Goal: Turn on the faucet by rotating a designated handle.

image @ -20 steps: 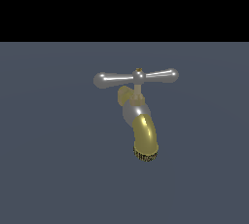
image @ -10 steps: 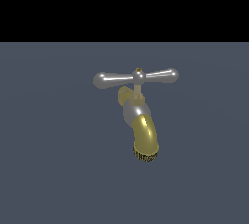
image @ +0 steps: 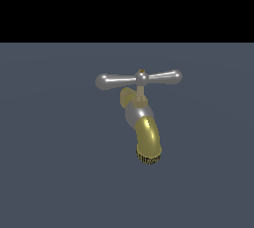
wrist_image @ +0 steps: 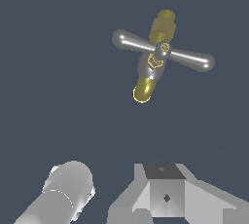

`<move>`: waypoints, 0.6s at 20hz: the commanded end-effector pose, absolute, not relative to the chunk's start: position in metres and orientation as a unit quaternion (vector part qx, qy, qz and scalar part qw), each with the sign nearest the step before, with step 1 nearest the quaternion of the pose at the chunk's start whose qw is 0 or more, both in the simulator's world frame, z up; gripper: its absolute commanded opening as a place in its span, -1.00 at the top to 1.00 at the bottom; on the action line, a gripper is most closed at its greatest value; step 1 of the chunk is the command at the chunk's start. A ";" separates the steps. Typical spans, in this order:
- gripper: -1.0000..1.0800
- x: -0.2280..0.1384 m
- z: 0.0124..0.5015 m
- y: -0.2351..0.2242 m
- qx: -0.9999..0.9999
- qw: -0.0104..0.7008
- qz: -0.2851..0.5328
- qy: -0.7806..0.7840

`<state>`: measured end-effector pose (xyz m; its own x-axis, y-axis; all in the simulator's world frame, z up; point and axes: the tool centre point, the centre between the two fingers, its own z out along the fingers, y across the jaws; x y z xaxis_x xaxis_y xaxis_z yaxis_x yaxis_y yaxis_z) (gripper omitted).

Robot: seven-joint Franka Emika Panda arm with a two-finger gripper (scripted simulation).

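- The handle (image: 139,79) is a shiny silver T-bar, and it sits on top of the faucet (image: 139,115), across the body.
- Its two arms are rounded and become thicker toward the ends; in the exterior view one arm reaches to that view's left of the hub and the other to that view's right, nearly level.
- The ball hub (image: 141,77) joins the two arms in the middle, and a tiny gold cap (image: 142,71) stands on top of the hub.
- The handle is wider than everything under it, so both arm ends stick out past the faucet body.
- Under the hub a thin stem goes down into the silver-grey body, which is round.
- A short brass-gold stub comes out of the body behind it, toward the exterior view's left.
- The curved brass-gold spout (image: 148,140) bends down from the body and ends in a dark ribbed rim (image: 148,158), below the handle.
- In the wrist view the handle (wrist_image: 163,50) appears from above as a cross over the gold spout (wrist_image: 143,89), with the gold cap in the centre.
- The faucet stands alone on a plain dark grey-blue ground (image: 49,172).
- The gripper (wrist_image: 165,196) shows only in the wrist view, as grey blocks well apart from the handle and touching nothing.
- I cannot tell whether its jaws are spread or closed, because the fingertips are outside the picture.
- A grey cylinder part of the arm (wrist_image: 61,194) lies beside the gripper, also far from the faucet.
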<state>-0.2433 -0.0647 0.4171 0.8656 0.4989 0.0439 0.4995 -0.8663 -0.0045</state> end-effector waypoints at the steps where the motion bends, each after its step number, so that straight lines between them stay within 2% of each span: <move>1: 1.00 -0.240 0.407 -0.072 -0.958 0.007 -0.020 -0.287; 12: 1.00 -0.221 0.363 -0.103 -0.913 0.006 -0.016 -0.408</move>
